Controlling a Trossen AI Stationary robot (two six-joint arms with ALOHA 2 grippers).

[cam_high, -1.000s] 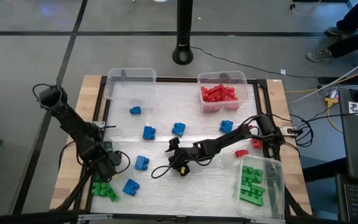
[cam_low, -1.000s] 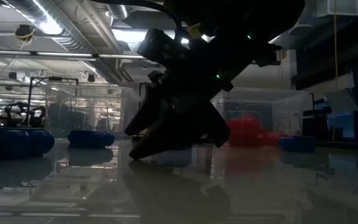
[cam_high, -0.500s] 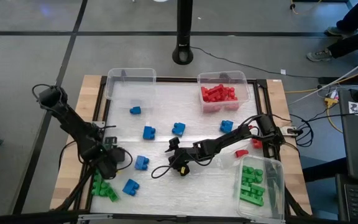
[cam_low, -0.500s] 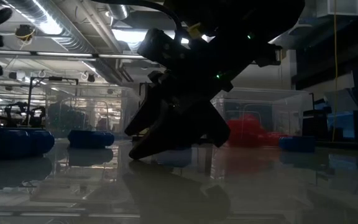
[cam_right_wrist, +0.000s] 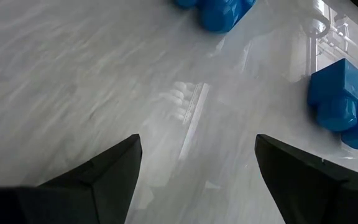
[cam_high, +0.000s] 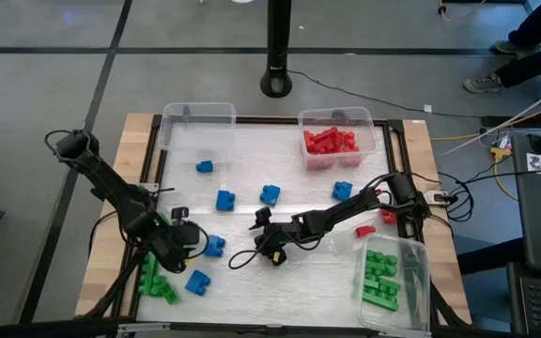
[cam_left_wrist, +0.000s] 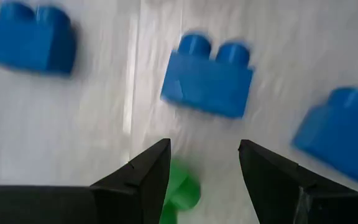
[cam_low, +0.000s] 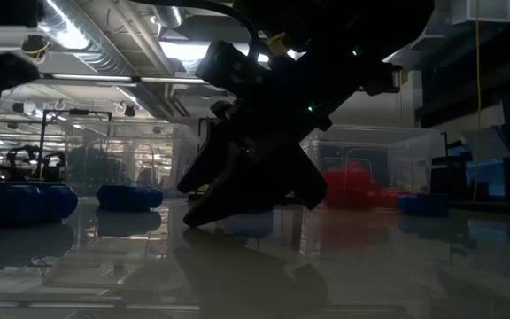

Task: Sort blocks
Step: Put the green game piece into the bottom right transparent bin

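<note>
While the right gripper (cam_high: 261,237) waits open mid-table, the left gripper (cam_high: 184,240), jaws apart, sits beside a blue block (cam_high: 214,246) lying crosswise ahead.

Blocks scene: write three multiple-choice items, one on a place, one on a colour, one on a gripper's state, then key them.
1. Where is the bin of green blocks?
A. Near right corner of the table
B. Far left corner
C. Table's middle

2. What colour are the blocks in the far right bin?
A. Blue
B. Red
C. Green

3. How is the right gripper?
A. Shut on a blue block
B. Open and empty
C. Shut on a red block

Key: 1 A, the high view shows it at the near right. 2 B, red blocks fill it. 3 B, its fingers stand apart over bare table.
</note>
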